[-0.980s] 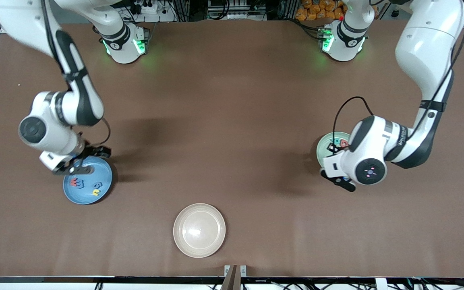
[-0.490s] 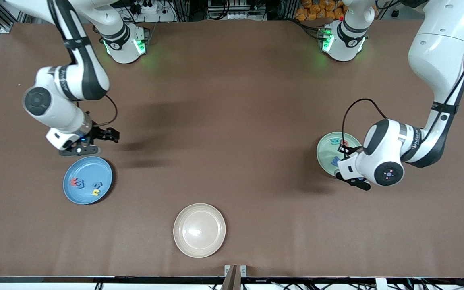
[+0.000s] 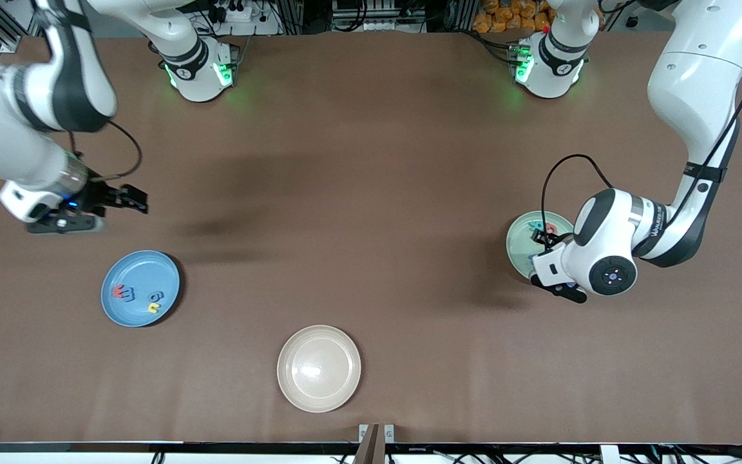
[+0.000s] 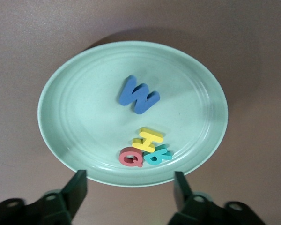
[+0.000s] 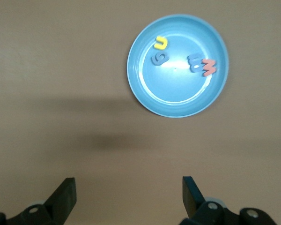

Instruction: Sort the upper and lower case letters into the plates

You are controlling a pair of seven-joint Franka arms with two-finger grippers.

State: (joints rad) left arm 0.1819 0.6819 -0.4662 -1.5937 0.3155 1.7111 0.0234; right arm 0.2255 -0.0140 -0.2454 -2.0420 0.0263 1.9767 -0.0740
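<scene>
The left jaws [image 4: 126, 194] stand open and empty over the near rim of the mint plate [image 4: 75, 75]. The left wrist view shows what the front view cannot: four letters lie in that plate, a blue W [image 4: 138, 94] near its middle and a yellow H [image 4: 148, 139], a red Q [image 4: 131, 157] and a teal letter [image 4: 158, 155] bunched together, touching, close to the rim. In the front view the left arm's wrist covers the nearer part of this plate [image 3: 520, 245], so only a red letter, a teal one and a bit of blue show.

The right jaws [image 5: 126, 197] are also open and empty, up over bare worktop [image 3: 371, 193], farther from the front camera than the blue plate [image 3: 110, 303], toward the right arm's end. The right wrist view shows that plate [image 5: 145, 89] whole, with a yellow letter [image 5: 160, 43] touching a grey-blue one [image 5: 159, 58], and a blue letter [image 5: 195, 62] touching an orange-red one [image 5: 209, 67]. In the front view the same four read as two small pairs.

A cream plate [image 3: 319, 368] sits alone, nearer the front camera than the blue plate, about midway between the two arms' ends.
</scene>
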